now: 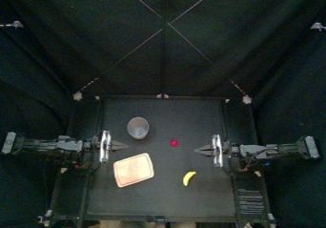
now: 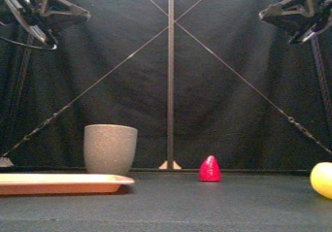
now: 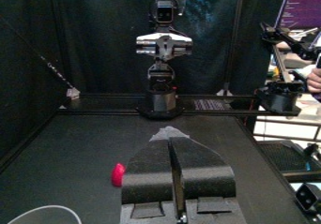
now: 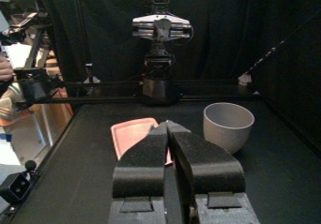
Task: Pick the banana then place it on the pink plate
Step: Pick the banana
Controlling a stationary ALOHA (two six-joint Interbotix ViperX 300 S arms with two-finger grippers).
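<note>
A yellow banana [image 1: 189,178] lies on the table near the front, just right of the middle; in the front view the banana [image 2: 321,180] is at the right edge. The flat pink plate [image 1: 132,170] lies to its left, with nothing on it, and is low on the left in the front view [image 2: 65,182]. My left gripper [image 1: 112,148] hovers shut over the table's left side, behind the plate. My right gripper [image 1: 204,152] hovers shut on the right, behind the banana. Both sets of jaws, left [image 3: 175,143] and right [image 4: 170,125], hold nothing. Neither wrist view shows the banana.
A tall grey speckled cup [image 1: 137,128] stands upright behind the plate. A small red toy [image 1: 174,140] stands mid-table between the grippers, to the right of the cup [image 2: 111,149] in the front view. Both arms hang high above the table.
</note>
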